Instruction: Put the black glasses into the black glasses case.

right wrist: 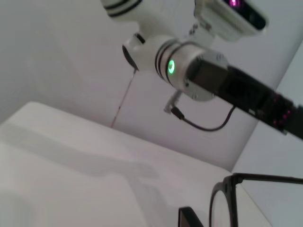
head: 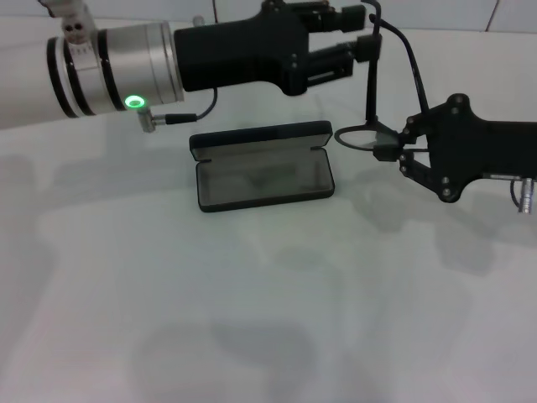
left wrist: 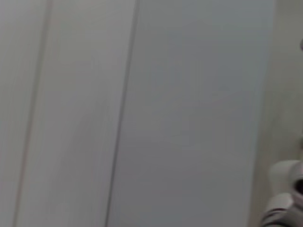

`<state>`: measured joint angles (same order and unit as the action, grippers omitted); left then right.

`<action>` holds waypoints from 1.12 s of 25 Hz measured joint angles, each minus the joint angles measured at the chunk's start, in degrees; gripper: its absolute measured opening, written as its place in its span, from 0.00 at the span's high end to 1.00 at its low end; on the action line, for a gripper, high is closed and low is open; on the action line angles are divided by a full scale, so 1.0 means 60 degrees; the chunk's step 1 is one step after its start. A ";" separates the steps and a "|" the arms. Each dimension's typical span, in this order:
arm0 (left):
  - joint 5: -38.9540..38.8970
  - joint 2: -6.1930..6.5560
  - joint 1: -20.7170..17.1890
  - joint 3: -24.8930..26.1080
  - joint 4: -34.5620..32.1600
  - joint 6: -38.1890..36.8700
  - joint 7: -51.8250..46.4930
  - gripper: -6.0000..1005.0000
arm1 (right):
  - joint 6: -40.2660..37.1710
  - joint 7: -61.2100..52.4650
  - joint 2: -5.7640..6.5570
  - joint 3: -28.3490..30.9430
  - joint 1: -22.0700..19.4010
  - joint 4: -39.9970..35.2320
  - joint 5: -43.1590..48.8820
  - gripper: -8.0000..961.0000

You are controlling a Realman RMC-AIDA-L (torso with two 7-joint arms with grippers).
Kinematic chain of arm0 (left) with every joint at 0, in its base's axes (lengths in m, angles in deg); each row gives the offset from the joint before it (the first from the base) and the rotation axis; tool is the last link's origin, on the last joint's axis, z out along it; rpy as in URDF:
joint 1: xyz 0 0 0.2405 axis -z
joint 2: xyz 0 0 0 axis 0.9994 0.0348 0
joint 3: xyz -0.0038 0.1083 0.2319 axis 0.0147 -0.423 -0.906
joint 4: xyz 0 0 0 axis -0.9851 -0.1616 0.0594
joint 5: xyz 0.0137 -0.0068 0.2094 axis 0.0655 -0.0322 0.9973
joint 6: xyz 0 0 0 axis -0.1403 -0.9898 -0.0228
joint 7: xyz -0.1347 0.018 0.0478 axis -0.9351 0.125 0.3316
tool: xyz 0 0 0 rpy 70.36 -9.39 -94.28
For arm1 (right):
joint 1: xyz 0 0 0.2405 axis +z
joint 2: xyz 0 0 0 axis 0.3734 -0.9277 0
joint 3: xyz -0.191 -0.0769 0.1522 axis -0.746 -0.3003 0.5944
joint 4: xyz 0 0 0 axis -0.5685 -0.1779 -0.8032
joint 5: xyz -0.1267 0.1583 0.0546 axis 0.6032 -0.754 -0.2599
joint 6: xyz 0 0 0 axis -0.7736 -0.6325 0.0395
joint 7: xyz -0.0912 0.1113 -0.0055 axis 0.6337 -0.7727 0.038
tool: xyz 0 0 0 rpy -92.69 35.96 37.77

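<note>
The black glasses case (head: 263, 181) lies open on the white table, its lid standing up at the back and grey lining showing. Just right of it, above the table, hang the black glasses (head: 356, 137), one lens facing up and a thin temple arm rising. My right gripper (head: 394, 149) is shut on the frame beside that lens. My left gripper (head: 357, 42) reaches across from the left and sits high, against the upper part of the temple arm. In the right wrist view, one lens of the glasses (right wrist: 226, 208) shows close up.
The white table (head: 252, 319) spreads bare in front of the case. My left arm (right wrist: 199, 71), with its green light, crosses above and behind the case. A white wall stands behind the table. The left wrist view holds mostly blank wall, with a piece of my arm in the lower right corner.
</note>
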<state>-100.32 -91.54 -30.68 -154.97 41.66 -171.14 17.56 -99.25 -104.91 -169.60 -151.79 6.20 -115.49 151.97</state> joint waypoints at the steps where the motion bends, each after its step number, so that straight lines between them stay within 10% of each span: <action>1: 0.0035 -0.0024 0.0021 0.0001 0.0000 -0.0087 0.0122 0.54 | 0.0153 0.0010 -0.0001 -0.0086 0.0020 0.0022 -0.0018 0.87; 28: 0.1409 -0.0161 0.0634 0.0001 0.0017 0.0071 -0.1023 0.54 | -0.0158 0.3425 -0.0006 -0.1017 -0.0691 -0.0186 -0.1679 0.86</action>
<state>-91.87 -92.51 -26.87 -154.96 41.76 -170.71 11.42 -100.20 -84.36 -169.63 -157.89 2.06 -116.61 141.89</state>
